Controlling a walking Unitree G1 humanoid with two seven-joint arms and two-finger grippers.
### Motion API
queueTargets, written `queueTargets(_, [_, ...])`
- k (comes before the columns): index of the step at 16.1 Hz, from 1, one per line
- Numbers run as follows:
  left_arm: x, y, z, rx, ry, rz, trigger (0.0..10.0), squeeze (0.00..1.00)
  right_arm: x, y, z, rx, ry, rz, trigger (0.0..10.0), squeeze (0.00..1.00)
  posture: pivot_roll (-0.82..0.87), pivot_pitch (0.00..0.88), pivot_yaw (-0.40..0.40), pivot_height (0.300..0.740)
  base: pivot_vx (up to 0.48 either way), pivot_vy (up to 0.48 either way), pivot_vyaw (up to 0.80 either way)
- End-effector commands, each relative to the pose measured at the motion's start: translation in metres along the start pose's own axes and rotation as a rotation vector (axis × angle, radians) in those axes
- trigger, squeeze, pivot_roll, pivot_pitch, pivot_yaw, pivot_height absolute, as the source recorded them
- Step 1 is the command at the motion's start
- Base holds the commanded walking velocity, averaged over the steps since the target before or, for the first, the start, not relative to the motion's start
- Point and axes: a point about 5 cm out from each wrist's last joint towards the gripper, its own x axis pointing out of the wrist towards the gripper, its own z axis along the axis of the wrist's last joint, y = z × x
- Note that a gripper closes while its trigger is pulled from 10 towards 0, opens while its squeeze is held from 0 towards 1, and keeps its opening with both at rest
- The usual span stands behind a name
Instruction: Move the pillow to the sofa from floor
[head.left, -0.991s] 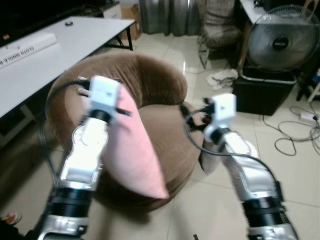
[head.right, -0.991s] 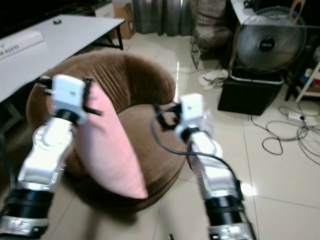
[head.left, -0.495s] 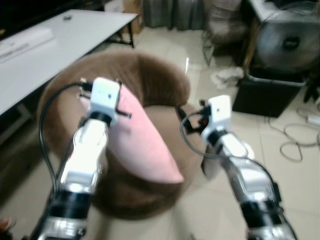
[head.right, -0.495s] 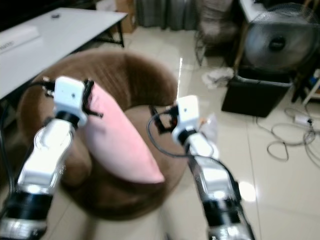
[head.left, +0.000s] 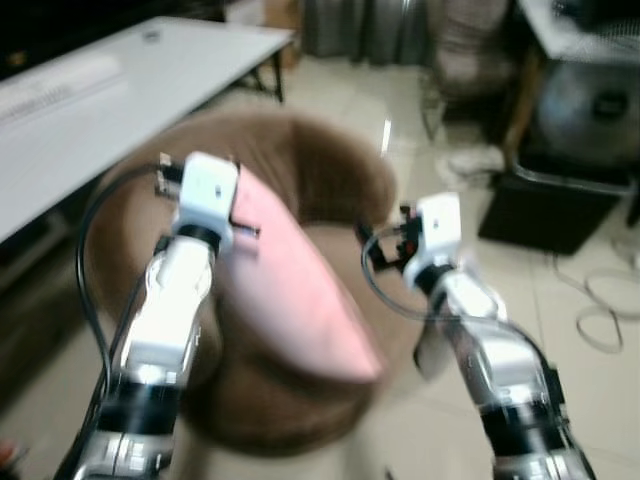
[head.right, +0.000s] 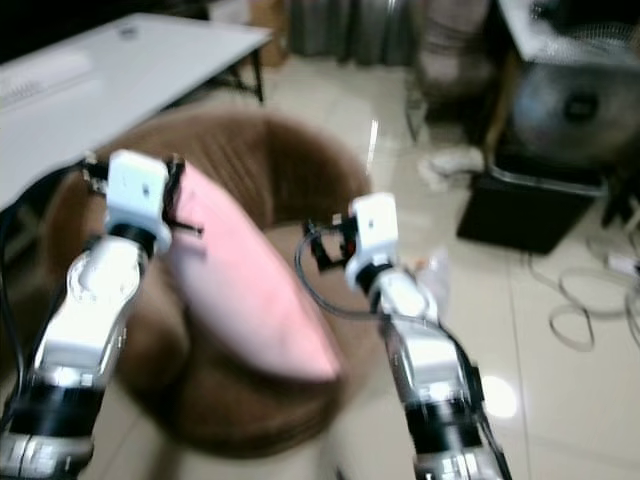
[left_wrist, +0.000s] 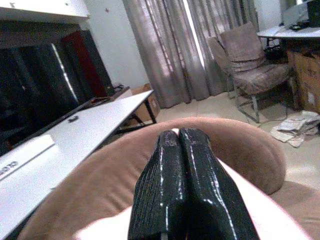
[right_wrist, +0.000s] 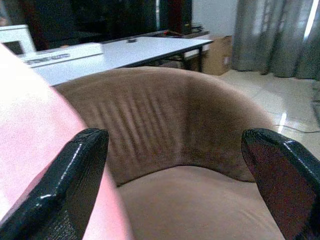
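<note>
seat (right_wrist: 200, 200): open | backrest (right_wrist: 165, 115): blocks far side | table (head.left: 90, 110): left

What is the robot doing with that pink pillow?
The robot is putting a soft pink pillow onto the round brown sofa chair. Its left gripper is shut on the pillow's top edge and holds it up over the seat, with the pillow hanging at a slant across the front of the chair. The right gripper is wide open beside the pillow, pointing at the seat and holding nothing.
</note>
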Motion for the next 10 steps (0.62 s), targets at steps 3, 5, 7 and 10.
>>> queueTargets(3, [0.005, 0.003, 0.008, 0.103, 0.014, -0.019, 10.0, 0.0, -0.004, -0.004, 0.004, -0.02, -0.005, 0.035, 10.0, 0.0, 0.04, 0.0, 0.039, 0.74, 0.0, 0.0, 0.0])
queueTargets(5, [0.008, -0.002, 0.005, 0.162, 0.05, -0.081, 10.0, 0.0, -0.007, -0.006, 0.009, -0.046, -0.024, 0.086, 10.0, 0.0, 0.04, 0.0, 0.039, 0.74, 0.0, 0.0, 0.0])
queueTargets(7, [0.01, -0.003, 0.0, 0.198, 0.079, -0.11, 10.0, 0.0, -0.01, -0.007, 0.012, -0.06, -0.035, 0.128, 10.0, 0.0, 0.04, 0.0, 0.045, 0.74, 0.0, 0.0, 0.0])
queueTargets(10, [0.014, -0.003, -0.018, 0.254, 0.193, -0.126, 10.0, 0.0, -0.022, -0.009, 0.013, -0.114, -0.001, 0.297, 10.0, 0.0, 0.03, 0.0, 0.053, 0.74, 0.0, 0.0, 0.0])
